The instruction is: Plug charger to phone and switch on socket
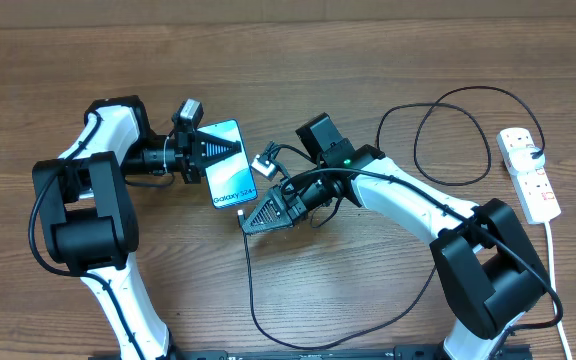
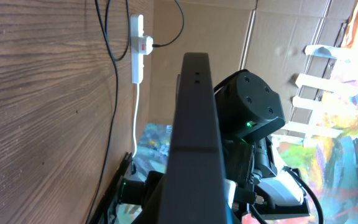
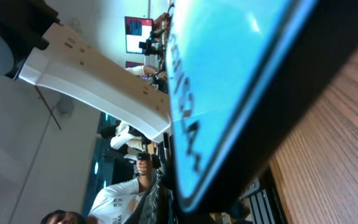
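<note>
Nearest the robot's base: one black cable (image 1: 251, 290), sweeping in a wide loop over the wooden table (image 1: 368, 60).

Mid-table: two arms meet, one claw each.
- Right claw (image 1: 245, 222): closed tight. The cable's end runs up into its tips and looks pinched there, and the connector itself is visible. It sits just beside the lower edge of the phone.
- One phone (image 1: 230, 185): blue screen up, dark lettering readable. In the right wrist view it fills part of the frame.
- Left claw (image 1: 238, 150): clamped on the phone's upper end, fingers lying over the screen.

Far right: one white power strip (image 1: 530, 180), well apart from the phone. One white cord (image 1: 553, 270) trails from it. The cable's white plug sits in the strip's far end. The left wrist view shows one red switch (image 2: 143, 45) beside the plug.
</note>
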